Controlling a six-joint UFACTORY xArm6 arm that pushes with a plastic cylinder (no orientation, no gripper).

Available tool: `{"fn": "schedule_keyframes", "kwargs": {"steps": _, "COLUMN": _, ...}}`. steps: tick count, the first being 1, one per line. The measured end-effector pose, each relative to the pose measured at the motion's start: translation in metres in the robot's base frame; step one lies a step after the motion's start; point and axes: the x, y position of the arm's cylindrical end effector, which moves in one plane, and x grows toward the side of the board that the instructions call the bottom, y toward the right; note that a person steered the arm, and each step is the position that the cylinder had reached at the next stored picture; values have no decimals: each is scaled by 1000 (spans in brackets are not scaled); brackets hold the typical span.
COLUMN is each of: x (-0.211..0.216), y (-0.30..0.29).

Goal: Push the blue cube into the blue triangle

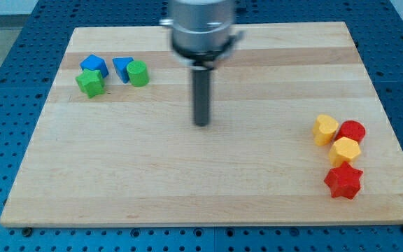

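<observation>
The blue cube [94,65] sits near the board's upper left, touching a green star-shaped block [89,82] just below it. The blue triangle [122,68] lies a short gap to the cube's right, with a green cylinder [138,73] pressed against its right side. My tip [201,124] rests on the board near the centre, well to the right of and below this cluster, touching no block.
At the view's right stand a yellow heart-like block [324,129], a red cylinder [351,131], a yellow hexagonal block [345,150] and a red star [343,181], clustered together. The wooden board [187,182] lies on a blue perforated table.
</observation>
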Motion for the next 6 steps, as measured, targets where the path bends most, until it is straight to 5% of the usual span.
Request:
{"fn": "schedule_keyframes", "kwargs": {"steps": 2, "x": -31, "y": -209}}
{"fn": "schedule_keyframes", "kwargs": {"steps": 3, "x": -103, "y": -237}}
{"fn": "schedule_keyframes", "kwargs": {"steps": 5, "x": -132, "y": -192}}
{"fn": "schedule_keyframes", "kwargs": {"steps": 6, "x": -132, "y": -113}}
